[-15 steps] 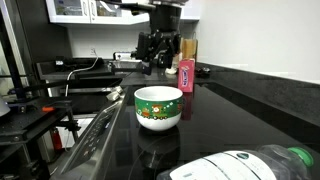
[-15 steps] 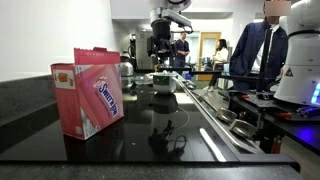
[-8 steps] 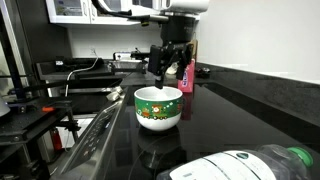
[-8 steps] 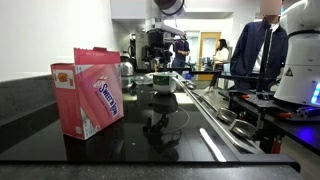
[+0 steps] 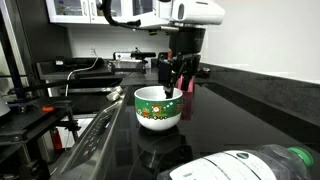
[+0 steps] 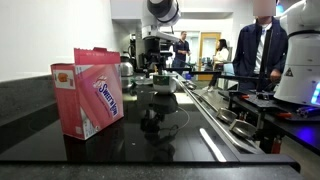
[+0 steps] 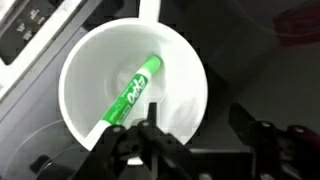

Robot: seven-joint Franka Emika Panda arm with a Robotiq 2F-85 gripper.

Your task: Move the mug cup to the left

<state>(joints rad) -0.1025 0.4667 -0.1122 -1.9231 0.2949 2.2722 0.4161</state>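
While I hang over the black counter (image 5: pixel 250 105), my jaws stand open and hold nothing. My gripper (image 7: pixel 200 135) sits at the bottom of the wrist view. The mug cup (image 7: pixel 90 60) fills the left and middle of that view, with its white inside facing me. Its handle (image 7: pixel 150 8) points to 12 o'clock. A green marker (image 7: pixel 133 92) lies inside the bowl, slanting from 7 o'clock up to 1 o'clock. One of my fingers (image 7: pixel 150 140) overlaps the mug's rim near 5 o'clock, and the other is out over the dark counter at 3 o'clock.

In an exterior view, the mug cup (image 5: pixel 158 108) stands upright at mid-counter, its green patterned band showing. I hover close above its 1 o'clock edge, fingers pointing down. A white plastic bottle (image 5: pixel 245 165) with a green cap lies on its side at 4 o'clock.

In an exterior view from the counter's end, a pink carton (image 6: pixel 88 92) stands at the near left. I hang far back in the middle, and three people (image 6: pixel 262 45) stand at 2 o'clock.
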